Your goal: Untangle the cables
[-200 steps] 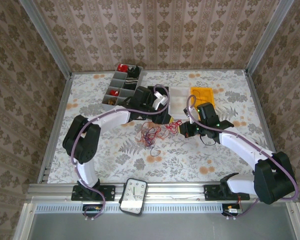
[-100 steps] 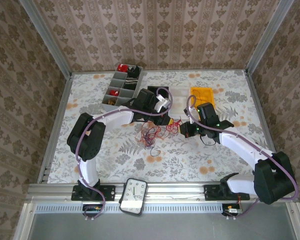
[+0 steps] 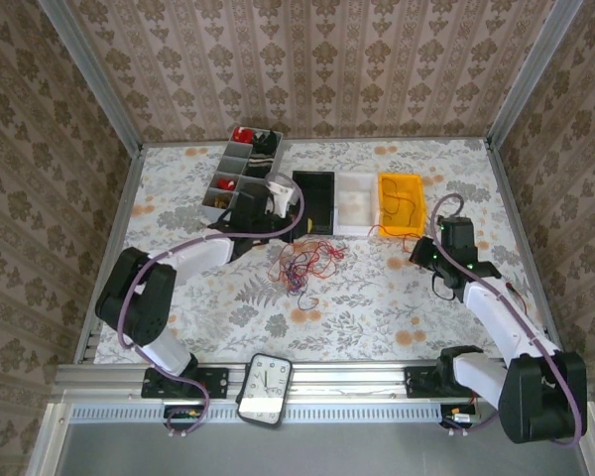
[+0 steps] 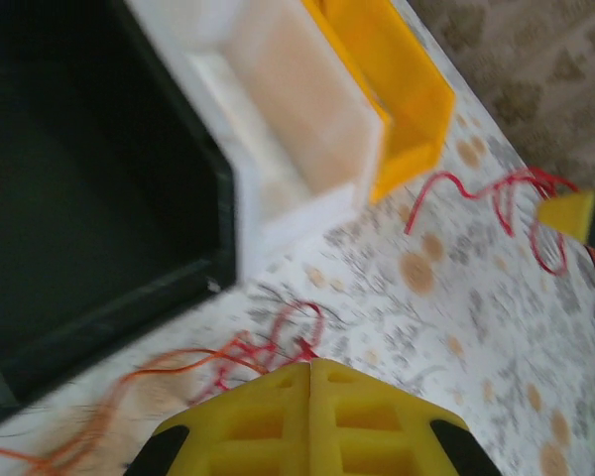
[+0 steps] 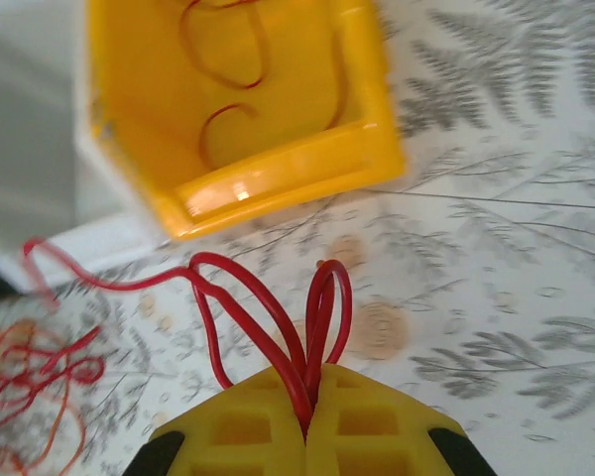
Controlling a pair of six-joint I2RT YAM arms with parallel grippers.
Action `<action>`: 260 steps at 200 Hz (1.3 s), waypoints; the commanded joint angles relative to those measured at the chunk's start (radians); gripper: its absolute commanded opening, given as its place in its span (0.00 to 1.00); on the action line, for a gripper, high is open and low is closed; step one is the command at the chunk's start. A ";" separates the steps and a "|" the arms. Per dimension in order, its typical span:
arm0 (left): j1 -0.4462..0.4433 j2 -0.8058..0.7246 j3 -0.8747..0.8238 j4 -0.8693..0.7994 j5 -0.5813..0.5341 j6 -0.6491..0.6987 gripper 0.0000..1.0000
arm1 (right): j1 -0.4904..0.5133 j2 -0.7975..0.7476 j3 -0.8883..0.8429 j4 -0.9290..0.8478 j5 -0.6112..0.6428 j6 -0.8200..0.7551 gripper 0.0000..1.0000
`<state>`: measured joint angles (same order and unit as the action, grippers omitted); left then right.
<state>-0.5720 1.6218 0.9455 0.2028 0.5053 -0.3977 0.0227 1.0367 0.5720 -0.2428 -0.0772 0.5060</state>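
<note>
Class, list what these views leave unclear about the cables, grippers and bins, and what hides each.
- Left wrist view: whether the shut left gripper pinches a wire; blur and its fingers hide the contact.
- Top view: which strands cross in the cable tangle; too small.
- Right wrist view: far end of the yellow bin, cut by the top edge; how deep the red cable sits in the right gripper, covered by its fingers.

Cables [image 3: 300, 261]: thin red, orange and dark purple wires, knotted in one loose, flat tangle on the table [image 3: 377, 297], just in front of the black bin [image 3: 314, 198]. One red cable [image 5: 206, 260] trails right past the yellow bin [image 5: 278, 183], its doubled loops pinched in the right gripper [image 5: 310, 397]. More red strands curl inside that bin.
</note>
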 commanded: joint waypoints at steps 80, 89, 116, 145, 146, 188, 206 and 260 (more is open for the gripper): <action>-0.023 -0.011 -0.007 0.057 -0.185 -0.035 0.00 | -0.027 0.088 0.200 -0.021 0.093 0.045 0.00; -0.026 -0.010 -0.004 0.047 -0.199 -0.040 0.00 | -0.028 0.137 0.249 -0.050 0.141 0.059 0.00; -0.038 -0.011 -0.008 0.035 -0.237 -0.046 0.00 | -0.027 0.283 0.401 -0.182 0.287 0.157 0.00; -0.048 -0.027 -0.012 0.023 -0.268 -0.035 0.00 | -0.016 0.416 0.518 -0.254 0.389 0.196 0.01; -0.048 -0.028 -0.011 0.023 -0.268 -0.035 0.00 | -0.016 0.416 0.518 -0.254 0.389 0.196 0.01; -0.052 -0.033 -0.010 0.006 -0.296 -0.030 0.00 | 0.030 0.572 0.681 -0.364 0.467 0.172 0.02; -0.054 -0.031 -0.005 -0.003 -0.304 -0.027 0.00 | 0.057 0.612 0.719 -0.366 0.474 0.154 0.03; -0.055 -0.036 -0.007 -0.016 -0.318 -0.022 0.00 | 0.120 0.733 0.832 -0.391 0.434 0.120 0.05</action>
<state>-0.6216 1.6138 0.9344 0.2092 0.2062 -0.4267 0.1265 1.7214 1.3487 -0.5880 0.3588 0.6506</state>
